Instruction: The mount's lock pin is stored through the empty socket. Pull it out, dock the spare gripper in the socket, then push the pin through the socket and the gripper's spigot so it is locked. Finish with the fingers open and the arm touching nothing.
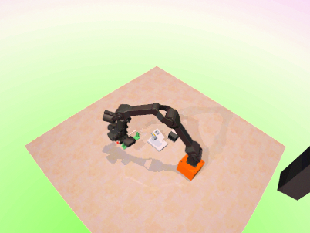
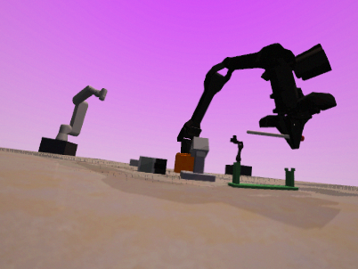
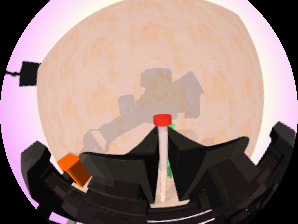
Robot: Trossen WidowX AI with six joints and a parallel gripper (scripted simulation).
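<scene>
The pin [image 2: 267, 133] [image 3: 162, 160] is out of the mount [image 1: 157, 143] [image 2: 198, 176]. The end effector [image 1: 124, 144] [image 2: 296, 138] [image 3: 160, 128] is squeezed shut on it, near the red end. I think the step now is to put the pin down in the green rack [image 1: 137, 136] [image 2: 263, 186] [image 3: 171, 127], so the spare gripper [image 1: 173, 136] [image 2: 152, 165] can go in first. The next move likely needs the pin lined up over the two green posts, then let down gently.

In the exterior view the pin is up in the air at the right, above the rack. It lies almost flat, its long way going left to right. The red end points right, and the bare end points left and a tiny bit up. In the wrist view the red end points to the top.
</scene>
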